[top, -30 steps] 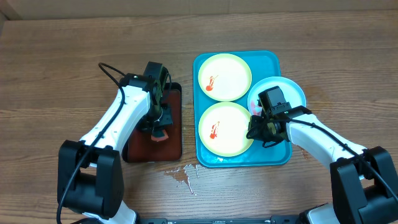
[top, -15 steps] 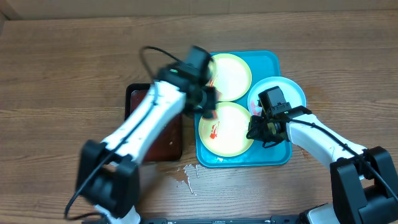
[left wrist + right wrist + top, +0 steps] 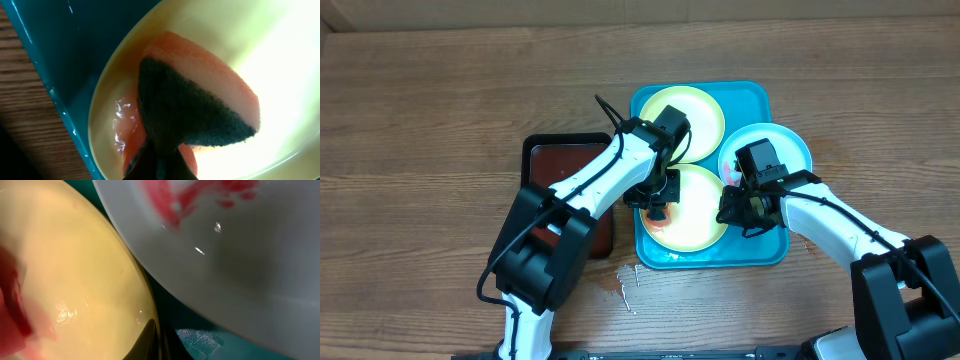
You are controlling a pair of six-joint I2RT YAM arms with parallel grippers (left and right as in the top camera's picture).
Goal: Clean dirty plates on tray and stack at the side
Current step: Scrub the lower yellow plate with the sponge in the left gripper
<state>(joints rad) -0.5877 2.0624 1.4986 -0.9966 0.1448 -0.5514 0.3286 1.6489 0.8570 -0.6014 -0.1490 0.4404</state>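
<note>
My left fingers (image 3: 156, 167) clamp an orange sponge (image 3: 200, 100) onto the near yellow-green plate (image 3: 698, 228) in the turquoise tray (image 3: 748, 97). My right fingers (image 3: 150, 340) pinch that plate's right rim, beside the blue-white plate (image 3: 785, 148).

A pale yellow plate (image 3: 75, 270) fills the left, a blurred red patch (image 3: 12, 305) at its left edge. The light blue-white plate (image 3: 240, 255), upper right, carries red sauce smears (image 3: 195, 195). Turquoise tray (image 3: 190, 337) shows between them. The right gripper (image 3: 150, 342), a dark tip, is pinched on the yellow rim.
</note>
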